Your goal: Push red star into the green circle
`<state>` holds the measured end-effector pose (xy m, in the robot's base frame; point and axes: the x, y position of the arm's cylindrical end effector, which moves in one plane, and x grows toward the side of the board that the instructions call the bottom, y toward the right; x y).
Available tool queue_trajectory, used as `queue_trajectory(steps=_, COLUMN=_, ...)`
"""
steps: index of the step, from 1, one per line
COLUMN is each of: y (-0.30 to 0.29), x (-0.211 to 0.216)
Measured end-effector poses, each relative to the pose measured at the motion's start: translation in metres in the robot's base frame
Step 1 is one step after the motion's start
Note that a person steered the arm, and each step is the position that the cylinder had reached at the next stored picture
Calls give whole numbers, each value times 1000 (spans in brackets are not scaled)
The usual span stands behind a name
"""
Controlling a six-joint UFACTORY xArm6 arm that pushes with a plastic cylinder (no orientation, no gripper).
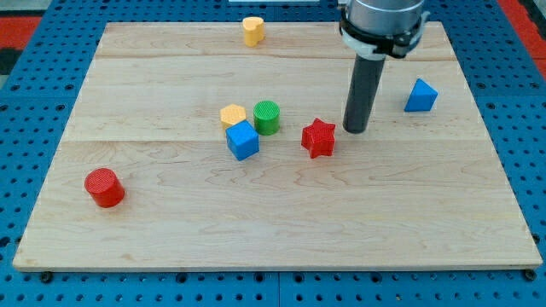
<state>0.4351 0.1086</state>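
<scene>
Looking now, you see my tip (356,130) just right of red plastic star (318,138); green round block (267,117) sits left; no pincer, just plain rod.

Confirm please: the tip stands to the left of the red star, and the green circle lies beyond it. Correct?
Not quite. The camera view shows my tip to the right of the red star, not the left. The green circle does lie beyond the star, toward the view's left.

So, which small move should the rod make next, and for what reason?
Probably slide my tip a short way toward the view's left. It stands just to the view's right of the red star, slightly above it, and the green circle lies to the star's left, so a leftward push should carry the star to it.
</scene>
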Motion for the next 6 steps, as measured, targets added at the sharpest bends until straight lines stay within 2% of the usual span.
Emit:
queue_trajectory(steps=1, y=-6, x=27)
queue_trajectory(steps=2, y=-42, x=-6)
queue_trajectory(steps=3, y=-63, x=-6)
queue_trajectory(steps=5, y=126, x=-21)
queue_trajectory(steps=6, y=153, x=-49)
